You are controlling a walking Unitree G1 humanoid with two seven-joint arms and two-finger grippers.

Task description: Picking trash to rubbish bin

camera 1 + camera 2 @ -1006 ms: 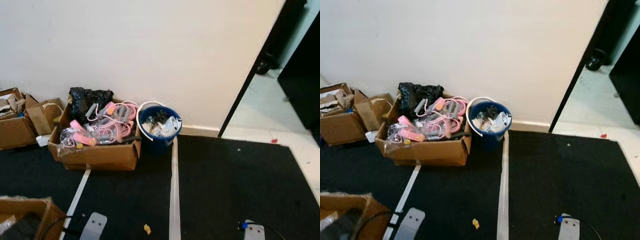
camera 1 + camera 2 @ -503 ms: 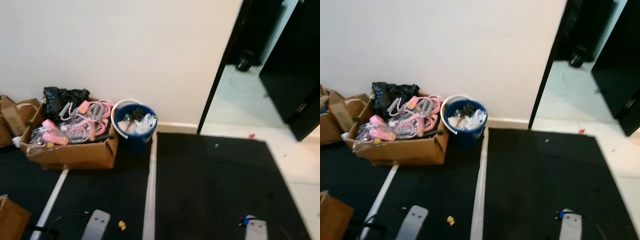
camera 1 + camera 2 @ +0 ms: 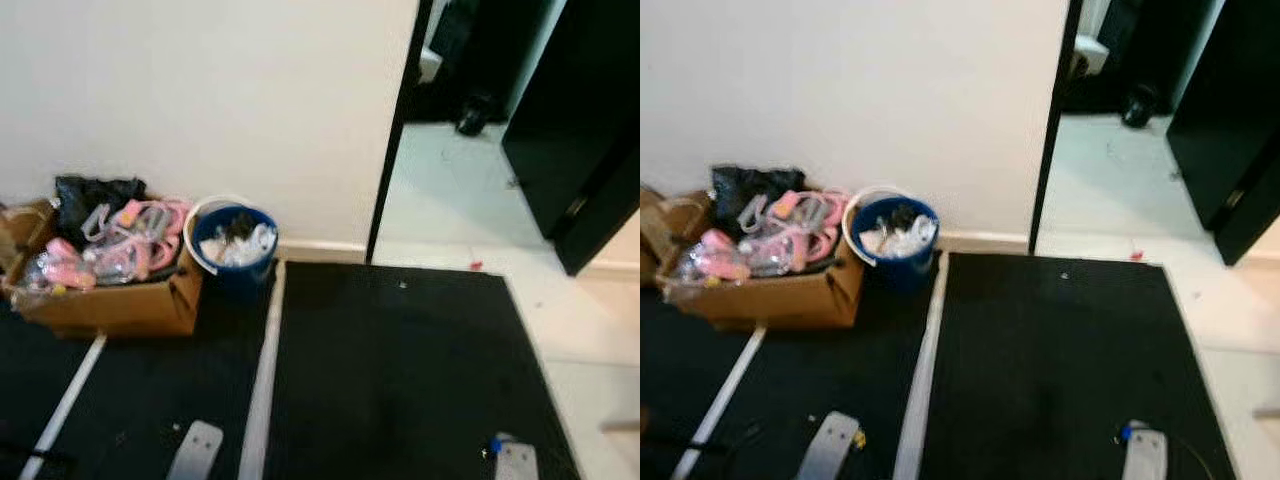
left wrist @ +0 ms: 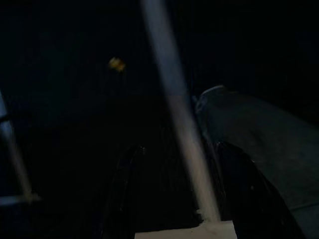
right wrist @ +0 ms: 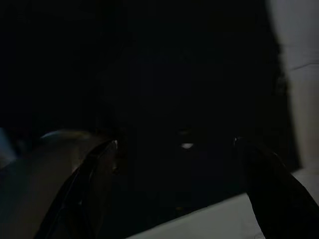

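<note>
Rubbish bin (image 3: 233, 249): a blue bucket with a white rim, stuffed with pale crumpled trash, stands on the floor against the white wall (image 3: 200, 100), ahead of me and to my left. Touching its left side is an open cardboard box (image 3: 105, 300) heaped with pink and grey items and a black bag. A small yellow scrap (image 4: 116, 63) lies on the dark mat in my left wrist view, near a pale strip.

Black mat (image 3: 400, 380) covers the floor before me, crossed by two pale tape strips (image 3: 262, 380); its wide right part lies open. Its far edge meets the wall's skirting and an open doorway (image 3: 450, 150) with a black frame, beyond which pale tiled floor runs on. A black door (image 3: 585, 140) stands to the right.

Both my arms hang low. My left gripper (image 4: 172, 194) has its fingers apart, holding nothing. My right gripper (image 5: 179, 189) likewise is spread wide and empty, in deep shade.
</note>
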